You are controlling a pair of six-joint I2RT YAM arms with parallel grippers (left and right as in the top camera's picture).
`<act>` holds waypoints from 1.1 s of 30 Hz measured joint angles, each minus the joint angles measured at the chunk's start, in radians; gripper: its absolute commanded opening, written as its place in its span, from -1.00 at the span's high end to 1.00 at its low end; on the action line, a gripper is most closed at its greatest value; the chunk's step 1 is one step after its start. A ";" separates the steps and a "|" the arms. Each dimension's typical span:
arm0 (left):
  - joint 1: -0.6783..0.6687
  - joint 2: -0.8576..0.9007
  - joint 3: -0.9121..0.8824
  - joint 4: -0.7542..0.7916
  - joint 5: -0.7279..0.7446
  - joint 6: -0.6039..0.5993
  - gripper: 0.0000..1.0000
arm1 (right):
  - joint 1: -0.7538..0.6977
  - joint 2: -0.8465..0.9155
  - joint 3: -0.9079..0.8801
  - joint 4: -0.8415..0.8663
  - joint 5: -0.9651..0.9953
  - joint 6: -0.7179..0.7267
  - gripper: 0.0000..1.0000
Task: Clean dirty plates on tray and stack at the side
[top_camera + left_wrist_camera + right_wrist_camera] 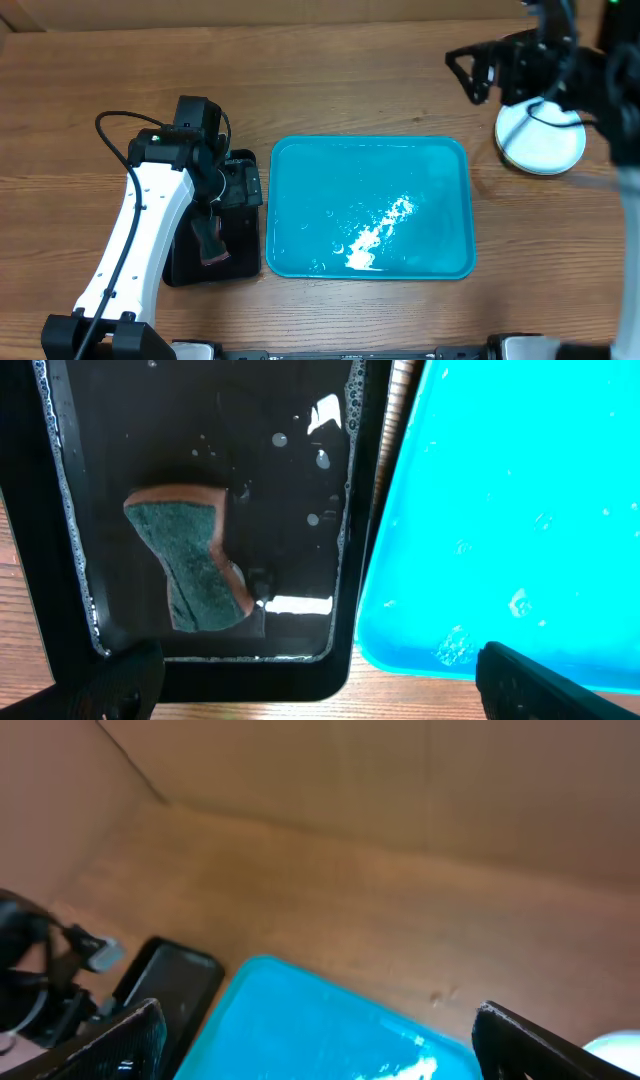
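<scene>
The turquoise tray (pixel 440 165) lies in the middle of the table, wet with white foam and holding no plates; it also shows in the left wrist view (pixel 520 510) and the right wrist view (pixel 300 1030). The plates (pixel 545 145) stand stacked at the far right, whitish on top, partly hidden by my right arm. My right gripper (pixel 478 72) is open and empty, up in the air left of the stack. My left gripper (pixel 228 185) is open and empty above the black tray (pixel 180 268), over a green and orange sponge (pixel 195 565).
The small black tray (pixel 300 450) is wet with soap bubbles along its rim and sits just left of the turquoise tray. A cardboard wall (pixel 400 780) stands behind the table. Bare wood shows along the front edge.
</scene>
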 measured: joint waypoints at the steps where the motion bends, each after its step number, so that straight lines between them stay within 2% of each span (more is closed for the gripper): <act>1: 0.000 0.000 0.000 0.000 0.000 0.000 -1.00 | 0.000 -0.045 -0.011 0.014 0.003 -0.003 -0.99; 7: 0.000 0.000 0.000 0.000 0.000 0.000 -0.99 | 0.000 -0.303 -0.186 0.175 0.026 -0.012 -0.99; 16: 0.000 0.000 0.000 0.000 0.000 0.000 -0.99 | 0.000 -0.656 -0.712 0.532 0.037 -0.014 -0.99; 23: 0.000 0.000 0.000 0.000 0.000 0.000 -1.00 | 0.000 -0.890 -1.033 0.740 0.032 -0.013 -0.99; 33: 0.000 0.000 0.000 0.000 0.000 0.000 -1.00 | 0.000 -1.165 -1.368 0.957 0.013 -0.012 -0.99</act>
